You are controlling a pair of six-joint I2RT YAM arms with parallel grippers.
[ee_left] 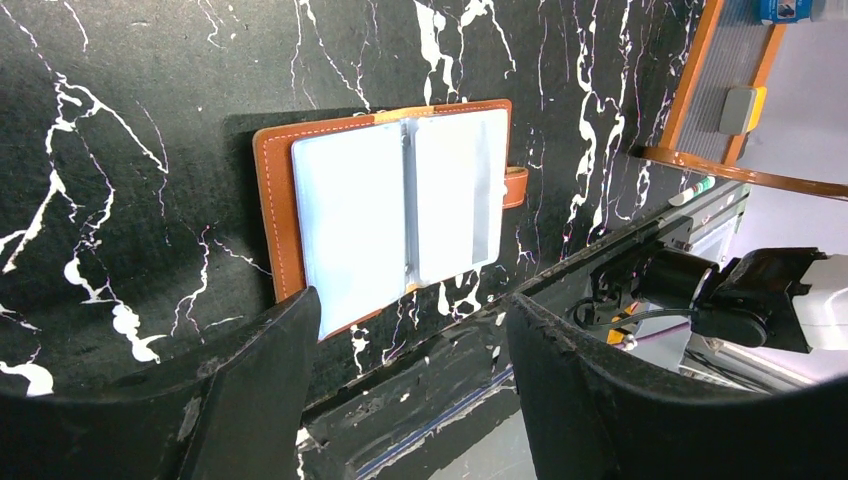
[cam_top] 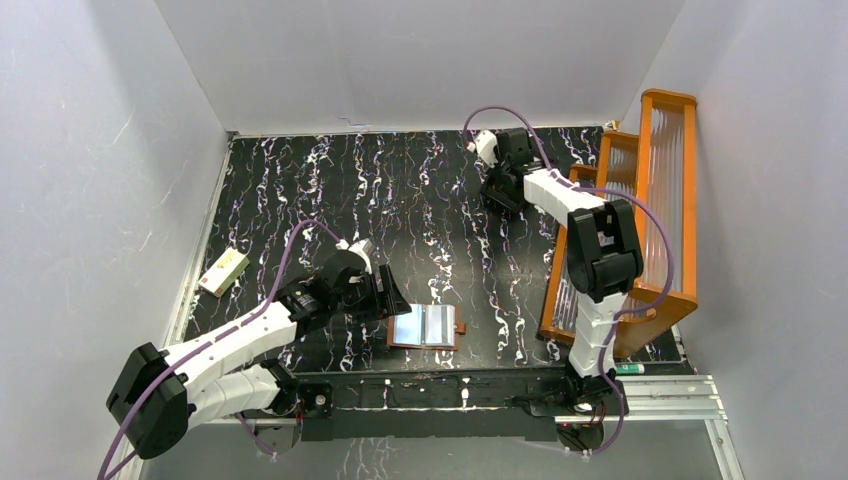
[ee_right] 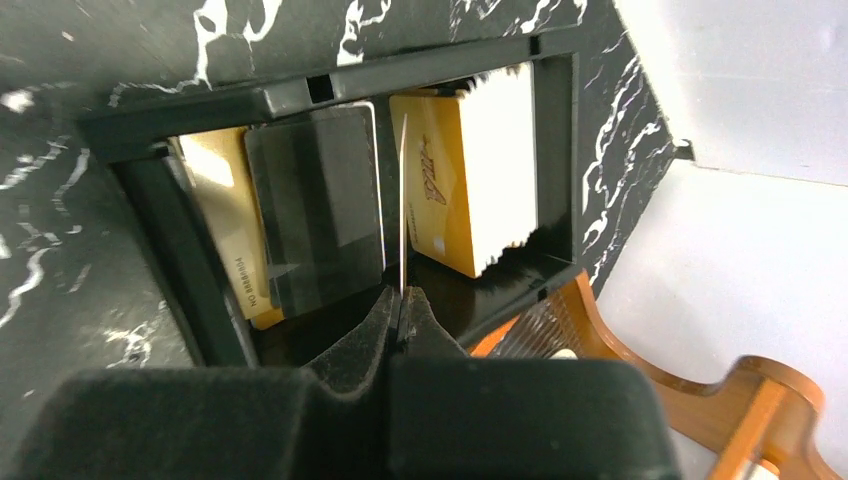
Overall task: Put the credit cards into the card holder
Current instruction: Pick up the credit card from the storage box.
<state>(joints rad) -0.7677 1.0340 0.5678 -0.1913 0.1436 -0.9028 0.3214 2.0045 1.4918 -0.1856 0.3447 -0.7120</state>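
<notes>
The card holder [cam_top: 425, 327] lies open near the table's front edge, reddish-brown with pale shiny pockets [ee_left: 400, 210] facing up. My left gripper [ee_left: 410, 305] hovers open just beside its far-left corner, with nothing between the fingers [ee_left: 260, 370]. At the back of the table my right gripper [cam_top: 500, 195] reaches down into a black tray [ee_right: 330, 90] of credit cards. In the right wrist view the right gripper [ee_right: 402, 295] is shut on one thin card [ee_right: 402, 200] seen edge-on and upright. Yellow cards [ee_right: 440, 190] and a dark card [ee_right: 315, 210] lie in the tray's compartments.
A cream box with a green mark [cam_top: 223, 271] lies at the table's left edge. An orange wooden rack with ribbed clear panels [cam_top: 650, 200] stands along the right side, close to the right arm. White walls enclose the table on three sides.
</notes>
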